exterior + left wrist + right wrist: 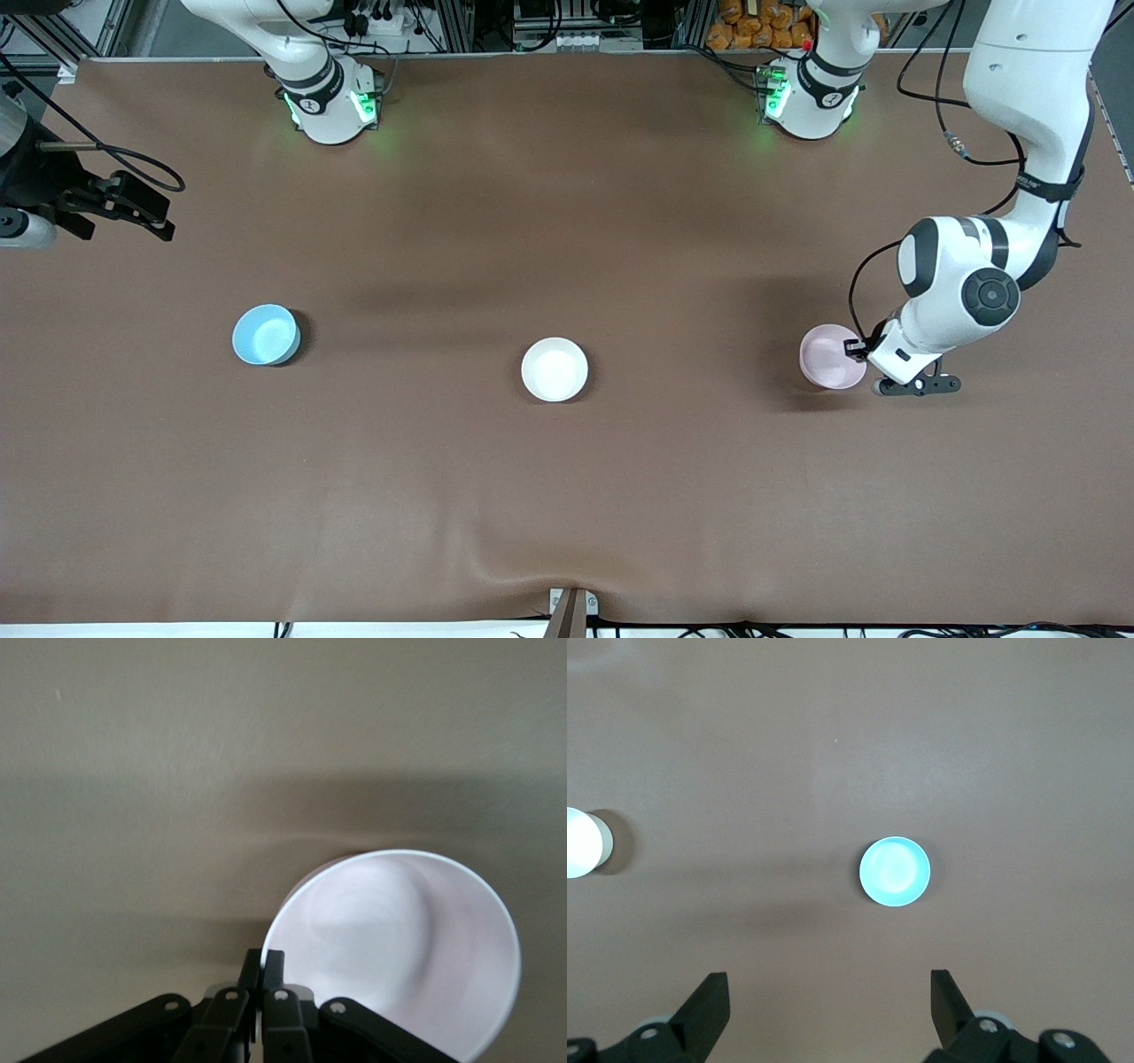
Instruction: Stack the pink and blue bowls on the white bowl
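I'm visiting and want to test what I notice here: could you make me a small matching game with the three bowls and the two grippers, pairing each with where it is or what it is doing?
Things:
1. pink bowl
2. white bowl
3. blue bowl
4. right gripper

States:
A. open, up above the table, waiting
B. alone, toward the right arm's end of the table
C. rim pinched by the left gripper
D. between the other two bowls

Pairs: 1-C, 2-D, 3-B, 4-A
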Robot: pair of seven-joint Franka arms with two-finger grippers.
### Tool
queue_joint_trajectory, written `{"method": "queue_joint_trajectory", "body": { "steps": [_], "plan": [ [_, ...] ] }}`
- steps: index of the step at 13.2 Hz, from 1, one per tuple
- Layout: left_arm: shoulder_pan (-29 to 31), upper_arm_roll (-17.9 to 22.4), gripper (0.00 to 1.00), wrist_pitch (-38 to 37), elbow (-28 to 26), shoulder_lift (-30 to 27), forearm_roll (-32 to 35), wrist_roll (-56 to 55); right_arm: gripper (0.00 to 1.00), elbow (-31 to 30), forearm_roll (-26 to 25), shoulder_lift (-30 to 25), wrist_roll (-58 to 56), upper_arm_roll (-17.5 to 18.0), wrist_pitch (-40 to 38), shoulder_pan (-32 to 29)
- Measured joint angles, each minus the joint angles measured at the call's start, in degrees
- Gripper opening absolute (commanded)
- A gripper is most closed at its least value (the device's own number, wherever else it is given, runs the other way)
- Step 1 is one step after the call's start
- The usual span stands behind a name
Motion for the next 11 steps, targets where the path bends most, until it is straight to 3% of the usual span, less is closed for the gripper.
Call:
{"method": "queue_joint_trajectory", "body": {
  "steps": [8, 11],
  "plan": [
    [-1.61, -10.62, 0.00, -0.29, 7.30, -2.25, -1.20, -1.19, 1.00, -0.01, 0.00, 0.00, -0.01, 0.04, 0.12, 0.01],
    [-4.52, -12.87, 0.00, -3.95, 10.75, -2.07, -1.70, -7.11, 1.00, -0.01, 0.00, 0.00, -0.01, 0.02, 0.16, 0.01]
  ]
}}
